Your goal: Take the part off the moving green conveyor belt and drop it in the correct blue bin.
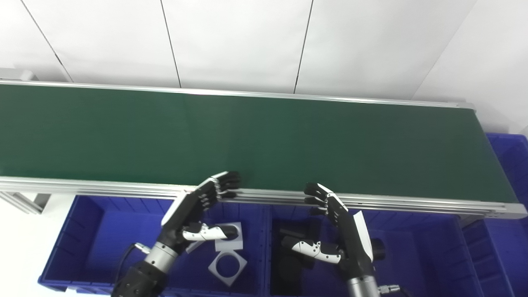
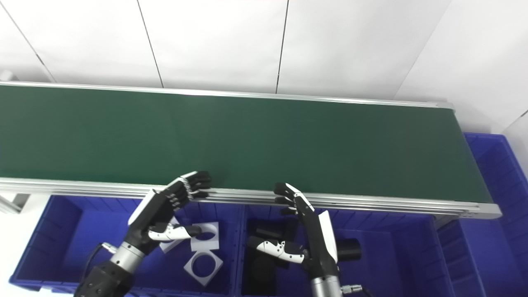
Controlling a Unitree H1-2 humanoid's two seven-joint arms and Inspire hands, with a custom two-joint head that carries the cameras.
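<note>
The green conveyor belt (image 1: 264,140) runs across the view and carries no part that I can see. My left hand (image 1: 198,210) is open and empty, fingers apart, over the left blue bin (image 1: 82,235) with its fingertips at the belt's near rail. My right hand (image 1: 340,225) is open and empty over the middle blue bin (image 1: 420,251), fingertips also by the rail. White square frame parts (image 1: 227,267) lie in the left bin. Black round parts (image 1: 377,248) lie in the middle bin.
The belt's silver near rail (image 1: 412,203) runs in front of both hands. Another blue bin (image 1: 509,165) stands at the belt's right end. A white panelled wall (image 1: 247,41) rises behind the belt.
</note>
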